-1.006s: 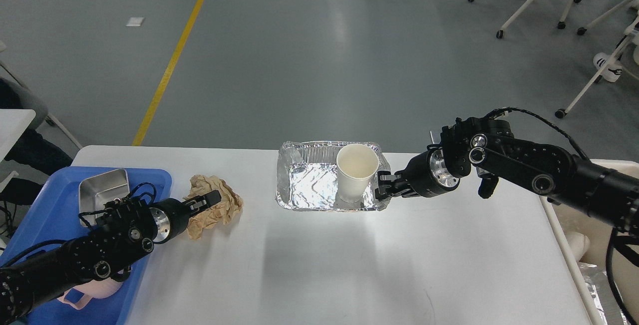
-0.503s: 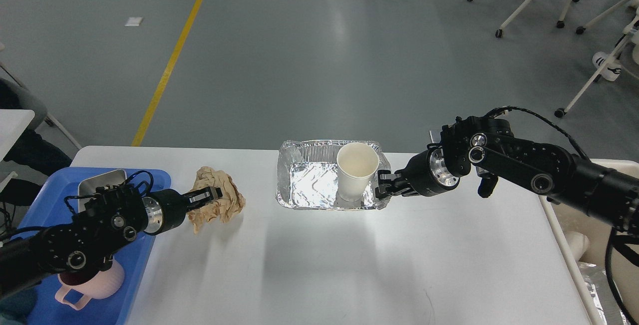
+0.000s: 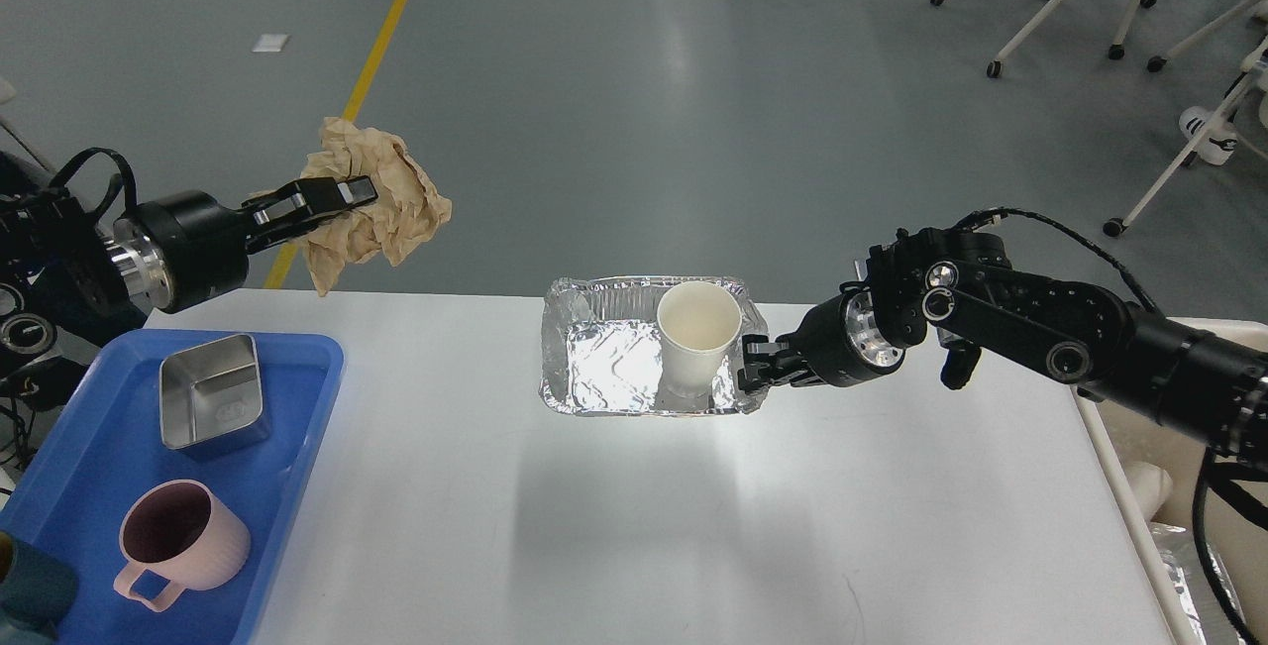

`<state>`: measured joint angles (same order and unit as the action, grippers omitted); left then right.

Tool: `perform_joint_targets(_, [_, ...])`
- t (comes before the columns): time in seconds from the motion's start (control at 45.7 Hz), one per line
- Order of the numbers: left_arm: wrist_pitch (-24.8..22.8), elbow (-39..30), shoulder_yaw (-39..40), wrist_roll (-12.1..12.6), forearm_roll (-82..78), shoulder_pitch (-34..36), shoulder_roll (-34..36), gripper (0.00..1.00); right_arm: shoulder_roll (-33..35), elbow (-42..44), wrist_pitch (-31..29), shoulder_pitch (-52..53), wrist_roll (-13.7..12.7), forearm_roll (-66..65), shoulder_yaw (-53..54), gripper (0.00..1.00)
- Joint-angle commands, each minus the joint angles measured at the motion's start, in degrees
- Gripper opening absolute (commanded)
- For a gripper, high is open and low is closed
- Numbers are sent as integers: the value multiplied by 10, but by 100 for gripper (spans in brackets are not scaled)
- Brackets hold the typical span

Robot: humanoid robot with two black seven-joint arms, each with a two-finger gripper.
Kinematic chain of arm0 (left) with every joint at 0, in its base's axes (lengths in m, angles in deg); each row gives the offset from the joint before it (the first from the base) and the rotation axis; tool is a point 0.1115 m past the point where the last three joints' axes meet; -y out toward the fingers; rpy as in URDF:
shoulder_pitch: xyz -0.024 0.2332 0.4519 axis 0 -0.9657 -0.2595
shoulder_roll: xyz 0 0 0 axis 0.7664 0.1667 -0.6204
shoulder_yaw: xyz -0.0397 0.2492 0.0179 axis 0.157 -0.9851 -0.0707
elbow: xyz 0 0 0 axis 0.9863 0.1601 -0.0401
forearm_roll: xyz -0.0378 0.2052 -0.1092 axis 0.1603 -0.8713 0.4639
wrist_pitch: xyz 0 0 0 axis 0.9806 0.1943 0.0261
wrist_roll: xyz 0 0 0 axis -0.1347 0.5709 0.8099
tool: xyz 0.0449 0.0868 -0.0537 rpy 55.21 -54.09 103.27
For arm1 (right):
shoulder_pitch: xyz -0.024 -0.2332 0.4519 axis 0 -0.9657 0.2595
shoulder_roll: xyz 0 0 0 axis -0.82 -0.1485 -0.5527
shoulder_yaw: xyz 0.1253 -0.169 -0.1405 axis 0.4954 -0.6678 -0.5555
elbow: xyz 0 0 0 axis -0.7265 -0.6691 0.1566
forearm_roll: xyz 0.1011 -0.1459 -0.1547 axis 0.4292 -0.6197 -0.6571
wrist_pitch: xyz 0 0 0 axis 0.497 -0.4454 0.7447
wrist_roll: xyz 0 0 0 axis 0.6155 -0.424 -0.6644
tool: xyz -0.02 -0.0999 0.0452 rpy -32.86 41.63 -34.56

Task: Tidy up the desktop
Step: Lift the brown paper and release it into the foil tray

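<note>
- Since the earlier frames, the left gripper has carried the crumpled brown paper wad up off the large white rectangular desktop; the wad now hangs in the air beyond the far left corner, pinched between the narrowed fingers.
- Lifting it that high probably serves to bring it over to the foil tray and put it in there.
- The blue plastic tray at the left edge holds a square steel dish and a ribbed pink mug, which look like keepers sorted apart from the waste.
- At the middle of the far edge sits a crinkled silver foil tray with a white paper cup upright inside it.
- The right gripper is at the foil tray's right rim, seemingly clamping it; the fingers are too dark to tell for sure.
- Holding there would let cup and tray be dragged off together toward the right edge.
</note>
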<state>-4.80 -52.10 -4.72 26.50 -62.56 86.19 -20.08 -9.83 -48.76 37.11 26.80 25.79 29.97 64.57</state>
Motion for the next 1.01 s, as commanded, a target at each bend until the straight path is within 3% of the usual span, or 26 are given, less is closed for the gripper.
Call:
perform_joint_targets(0.0, [-10,-23,10,1,-1,26,11,3,3,-2,0,-2,0,1,0,0])
perform_joint_targets(0.35, [-30,-14,1,6,3,79,-15,4,5,-4,0,0,1,1,0,0])
perform_joint_targets(0.678, [-26,86,-85,22,-30,81,-217,5,5,-2,0,1,1,2,0,0])
perform_joint_targets(0.984, [-26,153,-121,21,-51,87,-308,7,5,-1,0,0,1,2,0,0])
